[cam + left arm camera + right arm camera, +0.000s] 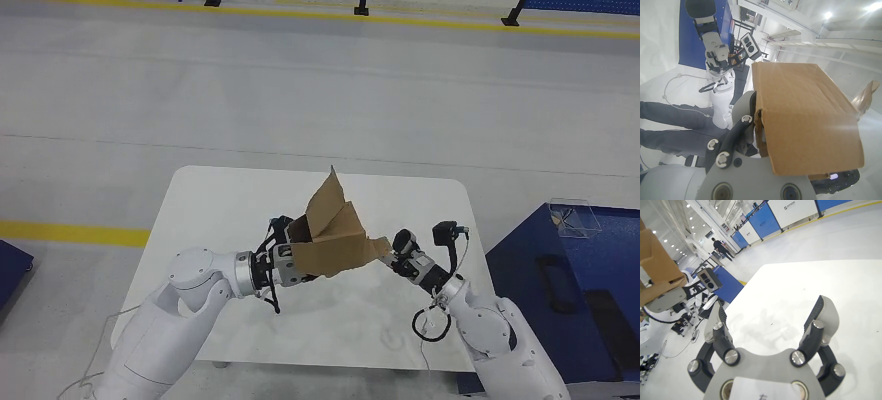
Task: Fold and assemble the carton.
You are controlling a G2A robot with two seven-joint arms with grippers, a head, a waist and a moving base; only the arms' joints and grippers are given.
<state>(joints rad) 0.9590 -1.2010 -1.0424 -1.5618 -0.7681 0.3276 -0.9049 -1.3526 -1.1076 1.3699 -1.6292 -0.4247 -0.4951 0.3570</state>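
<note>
Seemingly, carton (335,240) in left gripper (289,259)

From high overhead, looking down over the whole table (215,205). From the left wrist, hard against the box (802,117), tilted up toward the right arm (715,47). From the right wrist, low over the table toward one corner. Box shared by all three.

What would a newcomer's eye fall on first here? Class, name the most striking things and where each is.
First the brown carton, half folded with one flap pointing up, gripped by the left end effector over the white table. Then the right end effector, open and empty, close beside the carton's side flap.
</note>
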